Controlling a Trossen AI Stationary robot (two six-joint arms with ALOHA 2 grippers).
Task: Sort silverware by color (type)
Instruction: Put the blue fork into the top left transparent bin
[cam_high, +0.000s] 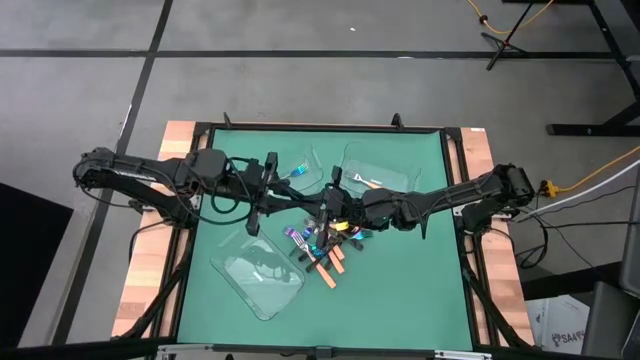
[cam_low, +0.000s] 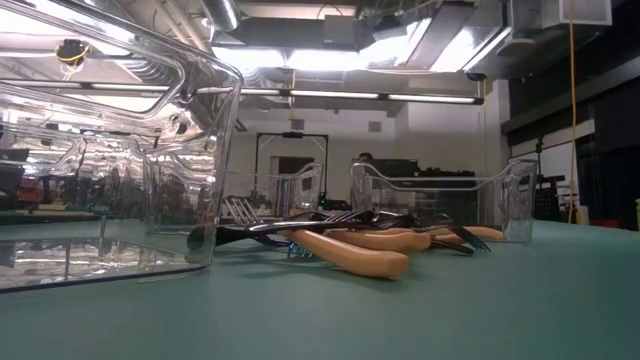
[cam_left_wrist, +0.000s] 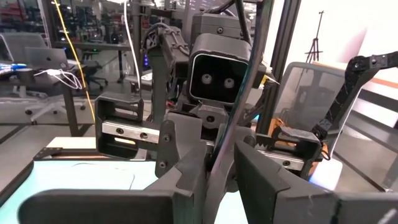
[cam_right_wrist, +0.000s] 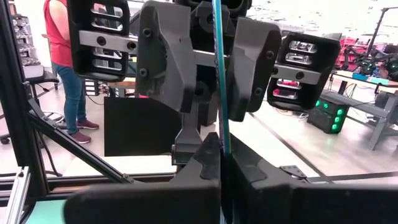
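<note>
Both arms meet above the middle of the green table, grippers facing each other and pointing level. My right gripper (cam_high: 308, 203) (cam_right_wrist: 222, 163) is shut on a slim iridescent teal-blue utensil (cam_right_wrist: 218, 74), which stands upright. My left gripper (cam_high: 286, 197) (cam_left_wrist: 217, 183) is open, and its fingers (cam_right_wrist: 168, 56) stand on either side of that utensil (cam_left_wrist: 227, 134) with a gap on each side. The rest of the silverware (cam_high: 325, 245) (cam_low: 350, 242), with orange-handled, dark and iridescent pieces, lies in a loose pile on the table below. My right gripper pinches the iridescent utensil's lower stretch (cam_right_wrist: 221, 146) between its two shut fingers, which come level from the table's right and lie across it. The utensil stands upright above the fingers, clear of the table. Its ends are out of sight.
Three clear plastic trays stand around the pile: one near the front left (cam_high: 262, 275) (cam_low: 110, 170), one at the back middle (cam_high: 300, 170) and one at the back right (cam_high: 378, 170) (cam_low: 440, 200). A person (cam_right_wrist: 62, 68) stands in the room beyond the table.
</note>
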